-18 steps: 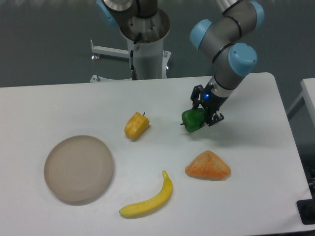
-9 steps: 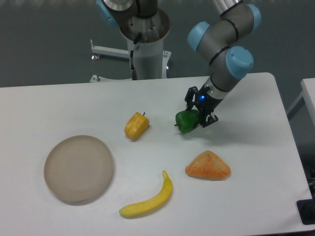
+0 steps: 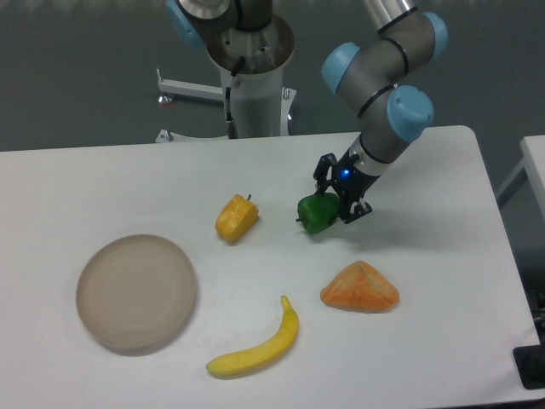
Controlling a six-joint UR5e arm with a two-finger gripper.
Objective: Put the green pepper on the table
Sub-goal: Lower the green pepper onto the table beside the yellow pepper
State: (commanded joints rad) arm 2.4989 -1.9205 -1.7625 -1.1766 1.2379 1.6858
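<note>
The green pepper (image 3: 316,214) is a small glossy dark-green pepper near the middle of the white table (image 3: 128,179). My gripper (image 3: 332,199) is shut on the green pepper, its black fingers around the pepper's right side. The pepper is low over the tabletop; whether it touches the surface cannot be told. The arm reaches in from the upper right.
A yellow-orange pepper (image 3: 236,218) lies left of the green pepper. A round beige plate (image 3: 136,291) sits at the front left. A banana (image 3: 257,345) lies near the front edge. An orange wedge-shaped piece (image 3: 359,288) lies below the gripper. The robot base (image 3: 251,77) stands behind the table.
My gripper has carried the green pepper a little to the left, closer to the yellow-orange pepper. The other objects have not moved.
</note>
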